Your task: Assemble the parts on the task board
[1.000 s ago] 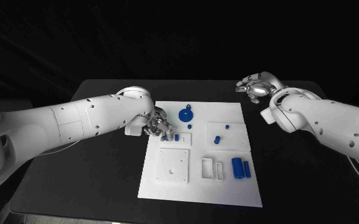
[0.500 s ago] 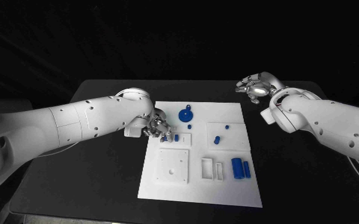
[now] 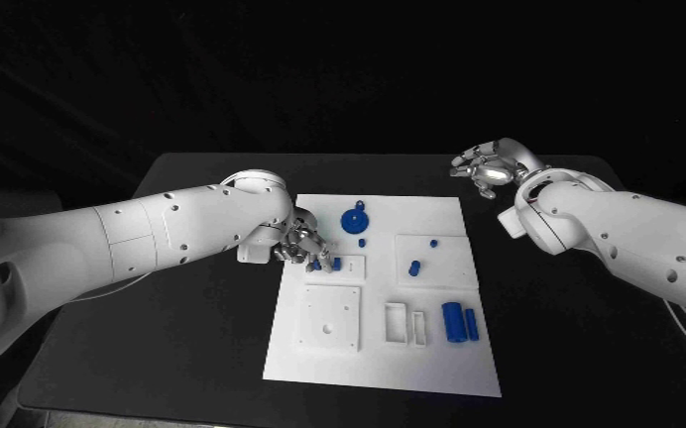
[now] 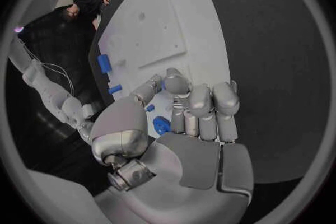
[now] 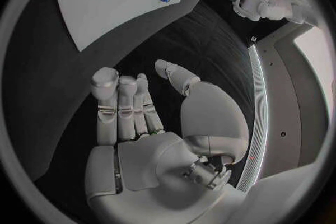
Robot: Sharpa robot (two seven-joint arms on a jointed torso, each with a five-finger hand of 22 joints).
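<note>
The black table (image 3: 171,349) carried the white task board (image 3: 429,369), a flat, smooth rectangular plate lying in its middle. The left hand (image 3: 296,244) hung over the board's left edge, its fingers (image 4: 201,103) curled together above a small raised white block (image 3: 340,267) with blue pegs; whether they pinched a peg could not be told. The right hand (image 3: 488,164) hovered off the board beyond its far right corner, fingers loosely spread, holding nothing. A round blue disc (image 3: 355,218) lay just right of the left hand; two blue cylinders (image 3: 459,321) lay side by side nearer the board's right edge.
</note>
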